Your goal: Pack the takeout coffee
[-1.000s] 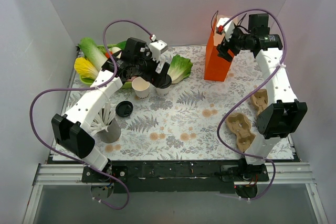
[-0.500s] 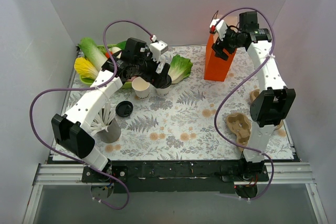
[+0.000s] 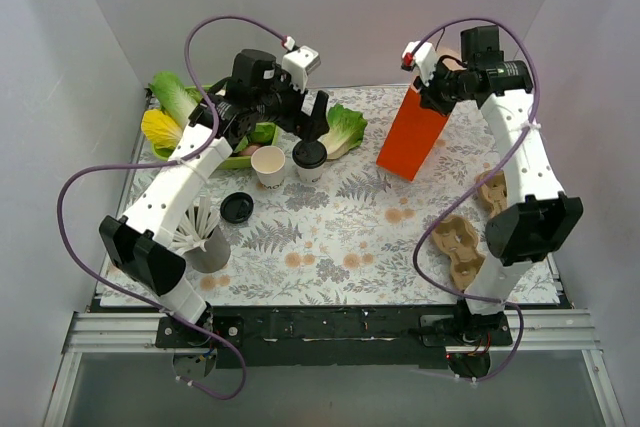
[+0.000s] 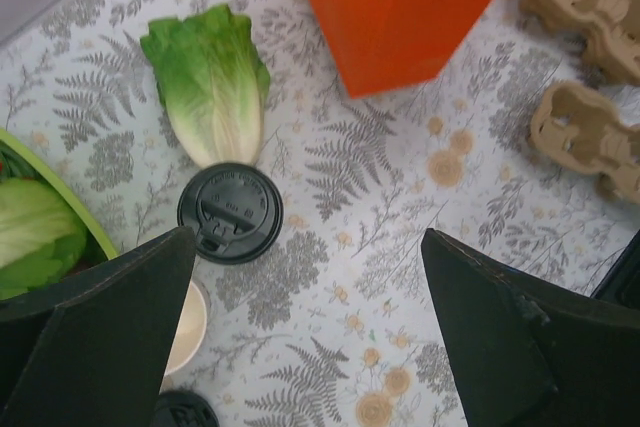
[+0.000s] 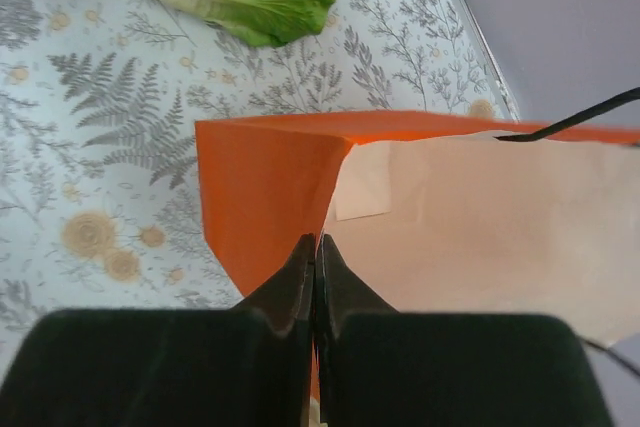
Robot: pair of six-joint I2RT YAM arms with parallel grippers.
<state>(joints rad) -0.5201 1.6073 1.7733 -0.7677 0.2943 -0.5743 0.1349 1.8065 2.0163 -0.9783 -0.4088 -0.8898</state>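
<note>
Orange paper bag (image 3: 410,137): tilted, pinched at its rim wall by my right gripper (image 5: 315,242), fingers pressed together on the paper. I judge the mouth must be held open and steady. My right arm arches high over the far corner. My left arm reaches forward, its left gripper (image 4: 308,237) spread wide above the takeout coffee (image 4: 230,213). The cup stands beside a lettuce leaf (image 4: 208,87), well apart from the bag; centre over its lid first

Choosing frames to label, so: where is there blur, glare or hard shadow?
Top external: even light, soft shadows, no glare; orange paper bag crisp. Left wrist: white paper cup with black round plastic lid sharp, left gripper dark and soft-edged. Right wrist: right gripper a featureless black mass, bag sharp.
</note>
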